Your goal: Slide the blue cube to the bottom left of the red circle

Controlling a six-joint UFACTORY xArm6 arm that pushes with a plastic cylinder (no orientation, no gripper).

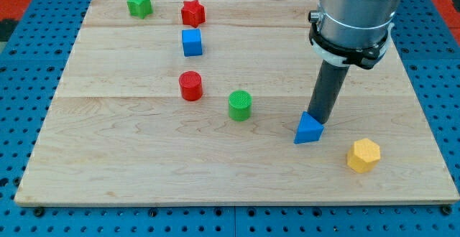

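The blue cube (191,42) sits on the wooden board (144,165) near the view's top, left of centre. The red circle, a short cylinder (190,86), stands just below it, with a small gap between them. My tip (319,120) is far to the view's right of both, at the upper edge of a blue triangular block (308,129) and seemingly touching it. The rod rises from there into the grey arm body (356,14) at the view's top right.
A red star (192,12) lies just above the blue cube. A green star (139,4) is at the top left. A green cylinder (240,105) stands right of the red circle. A yellow hexagonal block (363,155) lies at the lower right.
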